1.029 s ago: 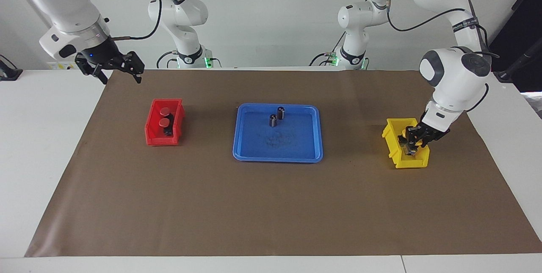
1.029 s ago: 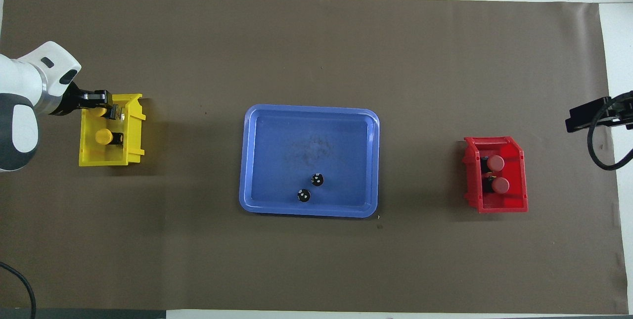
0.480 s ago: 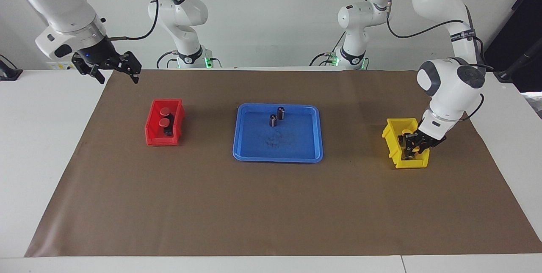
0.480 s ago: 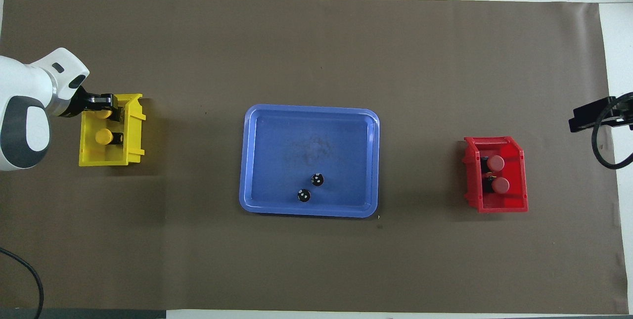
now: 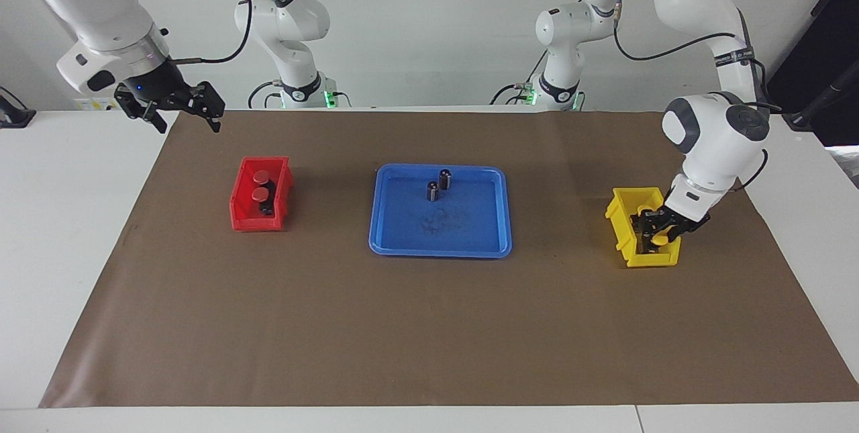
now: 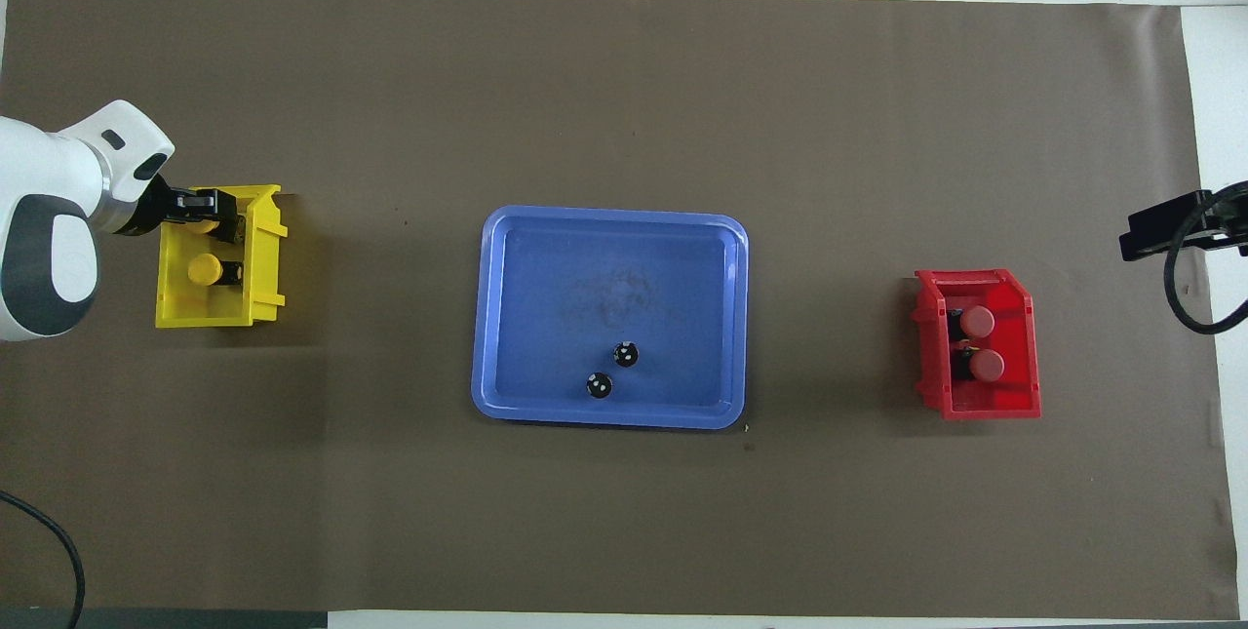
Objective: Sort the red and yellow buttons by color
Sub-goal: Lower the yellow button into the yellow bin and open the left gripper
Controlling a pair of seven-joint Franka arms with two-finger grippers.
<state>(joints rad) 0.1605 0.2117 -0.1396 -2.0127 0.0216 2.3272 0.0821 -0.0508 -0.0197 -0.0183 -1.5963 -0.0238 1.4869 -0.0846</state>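
Down in the yellow bin [image 5: 629,245], your left gripper [image 5: 654,234] sits around a yellow button [image 5: 660,236] at the bin's end farther from the robots; whether the fingers grip it or have let go, you cannot tell. A second yellow button [image 6: 206,269] lies in the same bin, nearer to the robots, just beside the first. The bin walls close in tightly around the gripper, so your room lies upward.

Your right gripper [image 5: 180,109] waits in the air with its fingers spread apart and nothing between them, over the brown mat's [image 5: 429,332] edge at the right arm's end of the table.

Both red buttons [image 6: 980,343] lie side by side in the red bin [image 6: 1032,403]. Between the two bins, the blue tray [image 6: 507,317] holds two dark cylinders [image 5: 437,185] standing upright near its rim nearer the robots. Wide bare mat lies between tray and bins.

No writing on the bins or tray can be read.
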